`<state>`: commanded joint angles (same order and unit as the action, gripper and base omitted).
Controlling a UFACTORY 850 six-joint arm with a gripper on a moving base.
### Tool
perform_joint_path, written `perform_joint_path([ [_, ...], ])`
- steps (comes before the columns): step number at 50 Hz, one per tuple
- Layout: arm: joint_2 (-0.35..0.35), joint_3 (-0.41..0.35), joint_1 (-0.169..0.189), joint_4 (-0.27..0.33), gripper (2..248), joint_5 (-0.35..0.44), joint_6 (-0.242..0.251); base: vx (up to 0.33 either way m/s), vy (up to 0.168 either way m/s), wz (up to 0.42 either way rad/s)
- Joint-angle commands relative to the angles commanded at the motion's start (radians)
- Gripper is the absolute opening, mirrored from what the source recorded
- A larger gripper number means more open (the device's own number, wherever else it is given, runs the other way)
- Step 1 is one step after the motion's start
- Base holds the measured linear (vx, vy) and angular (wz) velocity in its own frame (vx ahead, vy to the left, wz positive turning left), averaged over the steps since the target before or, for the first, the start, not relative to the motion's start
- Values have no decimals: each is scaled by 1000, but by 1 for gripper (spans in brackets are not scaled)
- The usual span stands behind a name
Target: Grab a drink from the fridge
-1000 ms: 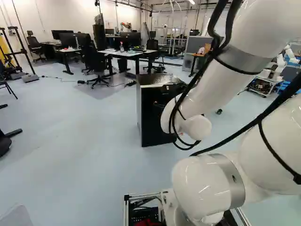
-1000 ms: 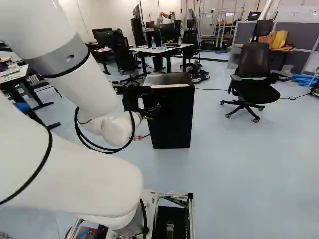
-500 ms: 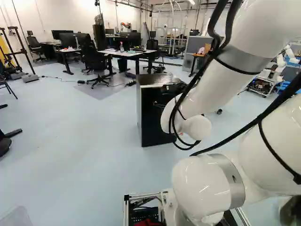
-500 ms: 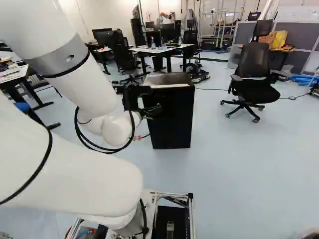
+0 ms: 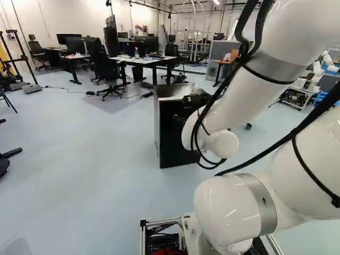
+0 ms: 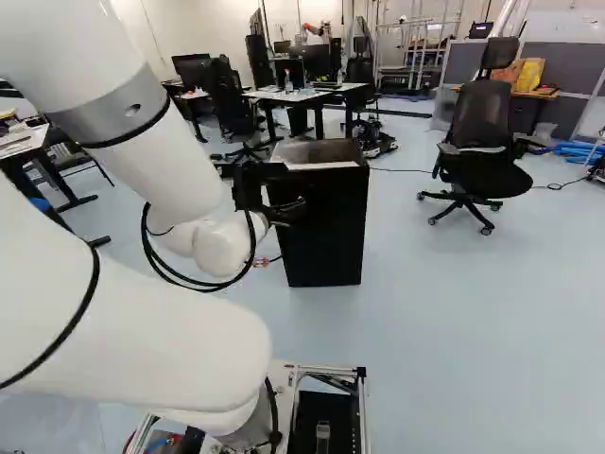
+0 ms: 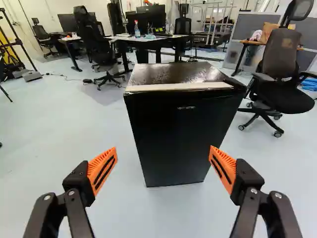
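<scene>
My gripper (image 6: pixel 291 210) is in front of the black fridge in the right base view, its far parts dark against the fridge's side. In the wrist view the gripper (image 7: pixel 163 158) stands wide open, with nothing between its orange pads. Ahead of it is the small black fridge (image 7: pixel 181 131), its door shut and a pale strip along the top front edge. A gap of floor shows between the fingers and the fridge's foot. The left base view shows the fridge (image 5: pixel 172 138) partly behind the arm. No drink shows inside, as the door hides the interior.
An office chair (image 6: pixel 480 151) stands to the right of the fridge in the right base view. Behind the fridge are desks (image 7: pixel 148 39) with monitors, a bottle (image 7: pixel 137 29) and more chairs. Another robot (image 5: pixel 317 74) is at the far right of the left base view.
The base has moved slightly ahead: the fridge appears a little nearer and lower in both base views. The arm keeps its pose against its lowest joint.
</scene>
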<state>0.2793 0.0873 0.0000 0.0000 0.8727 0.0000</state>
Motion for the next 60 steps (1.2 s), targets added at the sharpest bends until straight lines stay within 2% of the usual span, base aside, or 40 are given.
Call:
perform_joint_path([
  [60,0,0,0,0,247,0,0,43,39,-11],
])
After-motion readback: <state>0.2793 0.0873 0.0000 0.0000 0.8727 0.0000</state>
